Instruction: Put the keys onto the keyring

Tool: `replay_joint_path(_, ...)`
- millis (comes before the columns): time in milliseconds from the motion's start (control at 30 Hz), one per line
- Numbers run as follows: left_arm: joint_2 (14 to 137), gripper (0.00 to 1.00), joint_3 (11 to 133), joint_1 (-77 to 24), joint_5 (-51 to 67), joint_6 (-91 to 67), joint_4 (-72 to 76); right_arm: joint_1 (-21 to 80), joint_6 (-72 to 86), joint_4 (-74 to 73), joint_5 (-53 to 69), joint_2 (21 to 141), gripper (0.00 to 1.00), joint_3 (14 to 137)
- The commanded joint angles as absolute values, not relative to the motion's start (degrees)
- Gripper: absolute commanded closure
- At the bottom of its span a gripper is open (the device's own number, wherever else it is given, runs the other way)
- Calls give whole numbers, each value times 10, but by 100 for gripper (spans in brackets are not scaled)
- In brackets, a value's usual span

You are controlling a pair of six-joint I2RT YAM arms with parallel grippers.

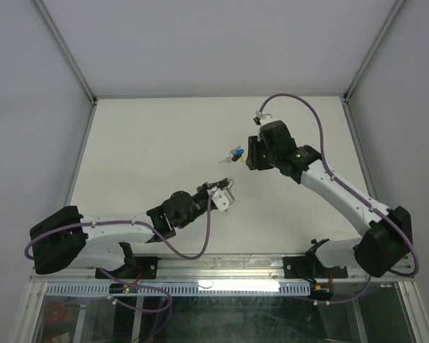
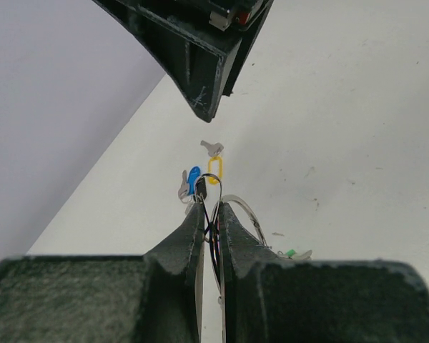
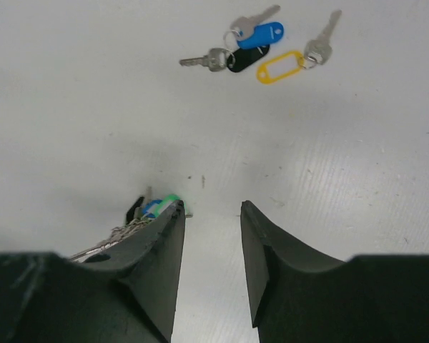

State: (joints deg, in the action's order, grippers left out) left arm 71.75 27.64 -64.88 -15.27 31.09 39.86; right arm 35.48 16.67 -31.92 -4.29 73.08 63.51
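Observation:
The keys lie loose on the white table: a blue-headed one, a yellow-tagged one and a grey one, clustered together. My left gripper is shut on the thin wire of the keyring, whose green-headed key hangs to its right. My right gripper stands open with only bare table between its fingers, just short of the keys. A green and blue bunch shows beside its left finger, partly hidden.
Grey enclosure walls and metal frame posts surround the white table. The right gripper's fingers hang above the keys in the left wrist view. A black tag lies among the keys.

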Motion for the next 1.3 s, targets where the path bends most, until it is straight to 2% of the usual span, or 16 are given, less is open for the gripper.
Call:
replay_joint_path(0,691,100,260,-637,-201,314,442,324,181,-331,-60,796,60,690)
replay_joint_path(167,687,100,243,-618,-204,296,460,280,194,-300,-34,868,60,696)
replay_joint_path(367,704,100,243,-618,-201,295,461,215,290,-166,21,903,60,624)
replay_joint_path(600,710,100,242,-618,-201,295,461,188,404,-18,36,955,61,562)
replay_joint_path(1000,715,100,243,-618,-201,295,461,186,477,38,13,1027,61,567)
replay_joint_path(1267,716,100,244,-618,-201,298,460,185,488,50,6,1060,65,574)
